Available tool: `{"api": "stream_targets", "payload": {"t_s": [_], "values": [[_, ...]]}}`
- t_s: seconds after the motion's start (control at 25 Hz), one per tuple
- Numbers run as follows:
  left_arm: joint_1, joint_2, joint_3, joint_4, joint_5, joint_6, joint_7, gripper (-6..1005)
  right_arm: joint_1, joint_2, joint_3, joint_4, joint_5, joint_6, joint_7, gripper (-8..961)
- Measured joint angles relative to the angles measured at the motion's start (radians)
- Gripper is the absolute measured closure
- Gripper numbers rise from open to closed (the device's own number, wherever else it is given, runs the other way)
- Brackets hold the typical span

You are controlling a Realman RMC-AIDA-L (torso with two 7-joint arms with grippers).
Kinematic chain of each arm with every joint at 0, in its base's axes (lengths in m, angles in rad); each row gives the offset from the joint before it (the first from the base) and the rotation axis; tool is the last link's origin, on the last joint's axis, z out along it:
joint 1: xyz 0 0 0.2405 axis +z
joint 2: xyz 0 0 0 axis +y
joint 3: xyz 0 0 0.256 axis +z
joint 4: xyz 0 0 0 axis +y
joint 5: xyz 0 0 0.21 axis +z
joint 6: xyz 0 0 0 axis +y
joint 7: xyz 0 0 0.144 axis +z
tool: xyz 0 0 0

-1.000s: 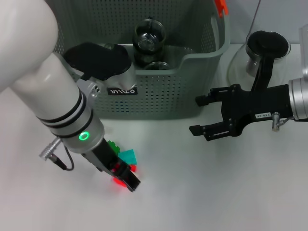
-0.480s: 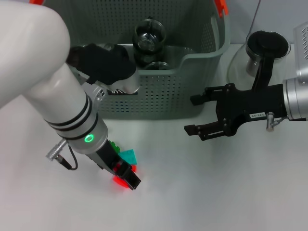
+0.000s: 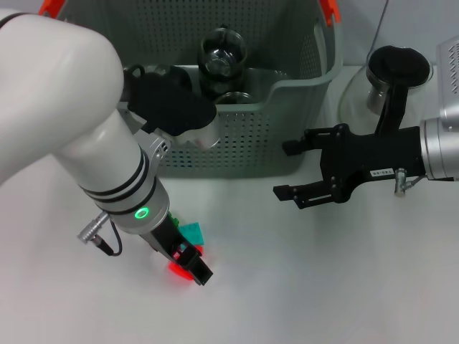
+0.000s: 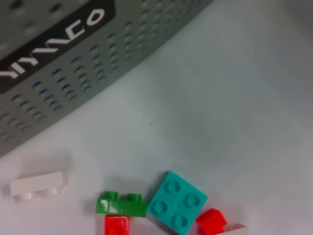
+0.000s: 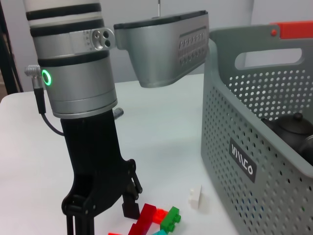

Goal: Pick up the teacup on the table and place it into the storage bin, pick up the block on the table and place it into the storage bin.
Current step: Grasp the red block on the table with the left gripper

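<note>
Left gripper [image 3: 192, 266]: lowered onto small red, green and teal plastic blocks [image 4: 177, 207] on white worktop [image 3: 301, 287]; fingers open. Right gripper [image 3: 292, 170]: open, empty, mid-air. Behind: grey-green perforated storage bin [image 3: 244, 136] holding dark glass teacup [image 3: 221, 54].

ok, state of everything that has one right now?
left end effector: open, low over the blocks
right end effector: open, empty, above the table
storage bin: upright, dark glassware inside
blocks: loose on the table, none gripped
white block: lying apart
</note>
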Motion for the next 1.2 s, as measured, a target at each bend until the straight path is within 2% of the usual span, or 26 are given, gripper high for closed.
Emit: {"api": "stream_targets", "payload": {"t_s": [0.32,0.72,1.04,1.2], "values": [[0.006,-0.002,0.057,0.007,0.051,-0.003,0.001,57,-0.003,0.002,0.003,0.001,0.002,0.004,-0.004,100],[0.01,0.001,0.041,0.014,0.054,0.013,0.017,58,-0.003,0.001,0.0,0.002,0.002,0.022,-0.004,102],[0.048,0.002,-0.119,0.102,-0.008,0.17,0.139,59,-0.003,0.001,-0.003,0.004,-0.001,0.021,0.004,101],[0.061,0.003,-0.253,0.092,-0.136,0.232,0.274,59,0.001,0.001,-0.003,0.015,-0.004,0.023,0.005,101]]}}
